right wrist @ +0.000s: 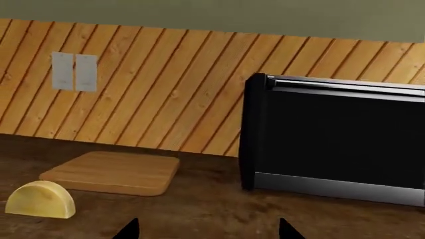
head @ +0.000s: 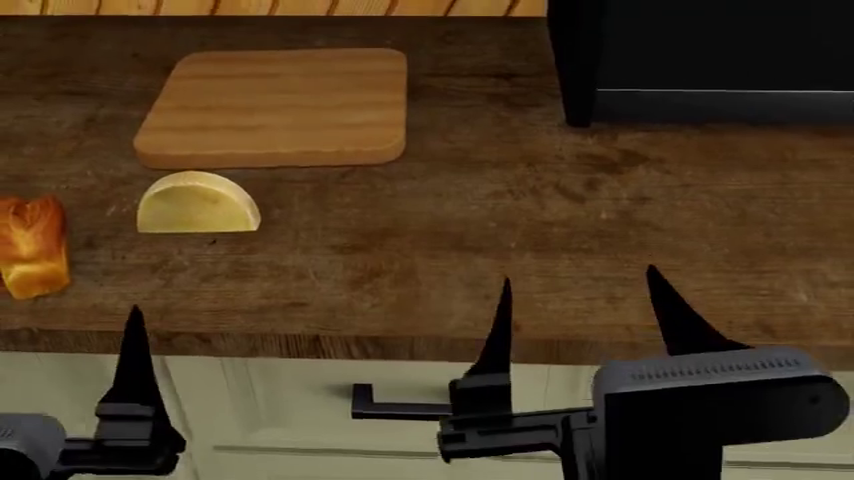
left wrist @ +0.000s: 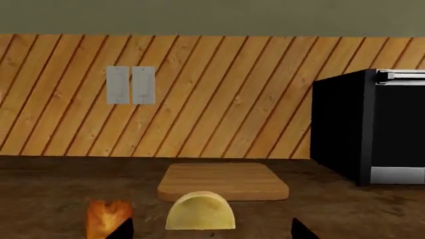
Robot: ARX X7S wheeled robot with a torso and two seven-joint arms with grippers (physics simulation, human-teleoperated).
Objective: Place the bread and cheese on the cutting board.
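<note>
Left wrist view: the light tan wooden cutting board (left wrist: 223,181) sits bottom centre, with the pale yellow half-round cheese wedge (left wrist: 200,211) standing on its flat side right in front of it. The glossy golden-orange bread loaf (left wrist: 109,218) is lower left.

Head view: board upper left, bare, cheese just below it, bread at the far left edge on the dark brown wooden countertop (head: 534,230). The left gripper (head: 80,400) shows only one finger here, but its wrist view shows both, spread wide. The right gripper (head: 581,315) is spread wide, holding nothing.

Right wrist view: cheese lower left, board behind it, and a black boxy appliance (right wrist: 335,142) on the right.

I'd guess the cheese is firm and light, so pinch its flat faces. The bread looks squishier; grip across the sides gently.
</note>
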